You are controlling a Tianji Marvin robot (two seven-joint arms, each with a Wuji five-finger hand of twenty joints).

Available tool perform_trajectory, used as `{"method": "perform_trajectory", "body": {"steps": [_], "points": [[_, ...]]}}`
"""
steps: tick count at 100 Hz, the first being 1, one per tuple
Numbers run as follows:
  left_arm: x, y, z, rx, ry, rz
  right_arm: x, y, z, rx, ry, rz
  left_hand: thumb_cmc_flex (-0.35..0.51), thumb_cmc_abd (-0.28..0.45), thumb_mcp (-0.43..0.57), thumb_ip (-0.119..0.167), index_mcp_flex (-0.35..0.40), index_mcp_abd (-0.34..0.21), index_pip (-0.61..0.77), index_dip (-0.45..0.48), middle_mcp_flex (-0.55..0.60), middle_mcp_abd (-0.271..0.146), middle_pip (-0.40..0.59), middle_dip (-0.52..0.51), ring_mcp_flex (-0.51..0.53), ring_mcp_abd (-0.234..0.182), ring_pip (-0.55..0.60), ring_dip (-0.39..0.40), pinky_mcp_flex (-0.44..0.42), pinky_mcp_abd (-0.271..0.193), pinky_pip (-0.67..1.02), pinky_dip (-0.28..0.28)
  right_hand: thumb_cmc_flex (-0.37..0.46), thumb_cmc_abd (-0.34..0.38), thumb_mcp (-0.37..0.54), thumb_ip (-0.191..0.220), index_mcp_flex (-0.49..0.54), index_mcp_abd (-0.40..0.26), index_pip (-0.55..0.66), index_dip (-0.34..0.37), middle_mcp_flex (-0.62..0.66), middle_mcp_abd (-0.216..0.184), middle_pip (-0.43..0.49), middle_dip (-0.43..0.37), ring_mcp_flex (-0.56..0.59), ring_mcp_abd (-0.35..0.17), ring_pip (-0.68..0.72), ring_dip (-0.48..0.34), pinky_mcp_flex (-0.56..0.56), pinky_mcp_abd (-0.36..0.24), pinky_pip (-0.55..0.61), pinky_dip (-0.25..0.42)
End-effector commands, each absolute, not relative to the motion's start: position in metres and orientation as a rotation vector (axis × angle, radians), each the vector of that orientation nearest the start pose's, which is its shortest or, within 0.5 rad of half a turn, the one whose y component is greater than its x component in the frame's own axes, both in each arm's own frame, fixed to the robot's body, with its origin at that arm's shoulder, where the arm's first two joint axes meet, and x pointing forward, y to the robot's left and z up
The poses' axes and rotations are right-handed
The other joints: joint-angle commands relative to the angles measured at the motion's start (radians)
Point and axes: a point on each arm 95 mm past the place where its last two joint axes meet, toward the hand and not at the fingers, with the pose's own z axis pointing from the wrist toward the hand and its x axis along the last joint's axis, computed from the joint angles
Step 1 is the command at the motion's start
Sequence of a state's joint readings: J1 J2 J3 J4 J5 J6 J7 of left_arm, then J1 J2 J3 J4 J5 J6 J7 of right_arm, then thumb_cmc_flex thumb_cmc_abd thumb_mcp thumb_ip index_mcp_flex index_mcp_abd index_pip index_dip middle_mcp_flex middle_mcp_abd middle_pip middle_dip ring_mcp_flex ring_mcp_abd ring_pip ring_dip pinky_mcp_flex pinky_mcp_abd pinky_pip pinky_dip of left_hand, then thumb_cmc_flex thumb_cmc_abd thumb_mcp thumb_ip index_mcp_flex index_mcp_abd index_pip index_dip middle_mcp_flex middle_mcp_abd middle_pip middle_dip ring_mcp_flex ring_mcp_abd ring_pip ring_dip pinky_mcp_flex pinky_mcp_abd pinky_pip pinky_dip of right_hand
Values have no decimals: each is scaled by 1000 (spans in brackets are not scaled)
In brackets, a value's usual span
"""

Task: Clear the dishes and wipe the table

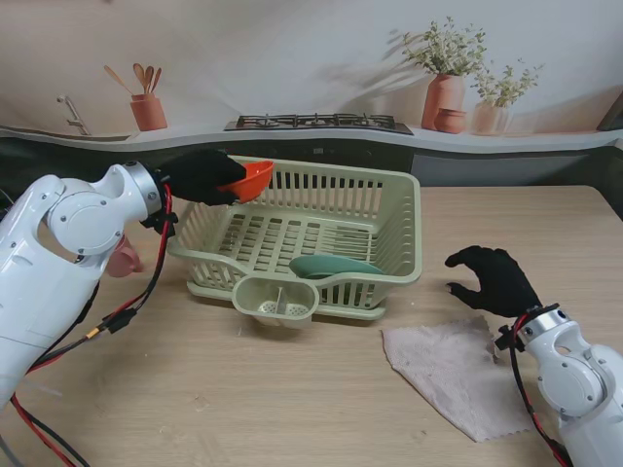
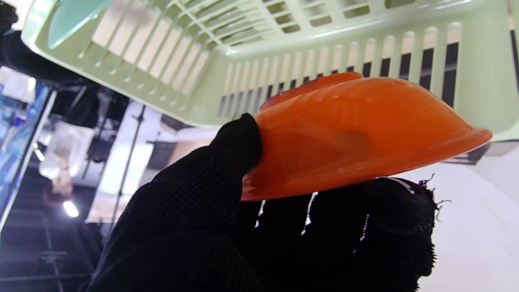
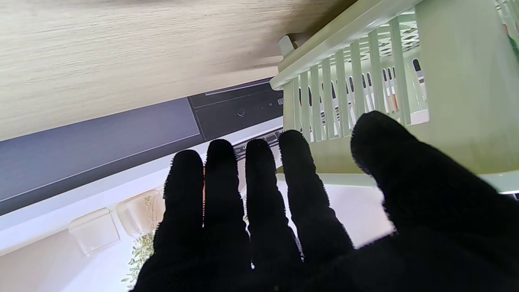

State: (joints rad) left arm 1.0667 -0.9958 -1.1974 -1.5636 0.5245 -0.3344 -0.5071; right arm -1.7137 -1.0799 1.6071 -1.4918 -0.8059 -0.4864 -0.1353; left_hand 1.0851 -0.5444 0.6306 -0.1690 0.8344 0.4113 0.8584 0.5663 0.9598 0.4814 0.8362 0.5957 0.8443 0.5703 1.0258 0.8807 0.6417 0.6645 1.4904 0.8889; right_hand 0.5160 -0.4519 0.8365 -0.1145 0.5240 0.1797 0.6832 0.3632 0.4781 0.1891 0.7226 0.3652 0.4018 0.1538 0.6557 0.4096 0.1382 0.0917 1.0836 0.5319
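My left hand (image 1: 200,176) is shut on an orange bowl (image 1: 251,179), holding it tilted over the far left corner of the pale green dish rack (image 1: 399,229). In the left wrist view the orange bowl (image 2: 357,129) is pinched between thumb and fingers (image 2: 227,170) in front of the rack wall (image 2: 316,61). A teal plate (image 1: 334,266) lies inside the rack near its front. My right hand (image 1: 494,279) hovers open to the right of the rack, just beyond a beige cloth (image 1: 458,370) spread on the table. The right wrist view shows spread fingers (image 3: 259,190) with nothing in them beside the rack (image 3: 446,101).
A pink object (image 1: 124,259) sits on the table partly hidden behind my left arm. The rack's cutlery cup (image 1: 275,300) sticks out at its front. A stove (image 1: 319,123), terracotta utensil pot (image 1: 149,112) and plant pots (image 1: 443,100) stand on the counter behind the wooden table (image 1: 243,389).
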Motion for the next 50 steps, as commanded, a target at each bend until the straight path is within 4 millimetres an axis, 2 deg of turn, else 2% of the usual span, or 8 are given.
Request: {"method": "perform_trajectory", "body": {"steps": [1,50], "points": [[497,-11,-139,-1018,1855,-1802,373,-131,-324,1248,1303,1741,120,51,119,24,10,-100,58,0,1,62,19,-15,61,80,60,24,-4,20,13,-12,12,17,6,44,4,1,3,-4,4,-11,8,4,-14,-14,8,3,-12,-36,-2,12],[521,-51,-160,-1117,1934,-1782,373,-135,-323,1236,1301,1750,119,50,118,27,15,-106,58,-4,5,59,19,-17,61,78,60,24,-5,16,14,-14,12,18,5,44,4,0,3,-4,5,-10,8,4,-15,-14,7,3,-12,-36,-2,12]]}}
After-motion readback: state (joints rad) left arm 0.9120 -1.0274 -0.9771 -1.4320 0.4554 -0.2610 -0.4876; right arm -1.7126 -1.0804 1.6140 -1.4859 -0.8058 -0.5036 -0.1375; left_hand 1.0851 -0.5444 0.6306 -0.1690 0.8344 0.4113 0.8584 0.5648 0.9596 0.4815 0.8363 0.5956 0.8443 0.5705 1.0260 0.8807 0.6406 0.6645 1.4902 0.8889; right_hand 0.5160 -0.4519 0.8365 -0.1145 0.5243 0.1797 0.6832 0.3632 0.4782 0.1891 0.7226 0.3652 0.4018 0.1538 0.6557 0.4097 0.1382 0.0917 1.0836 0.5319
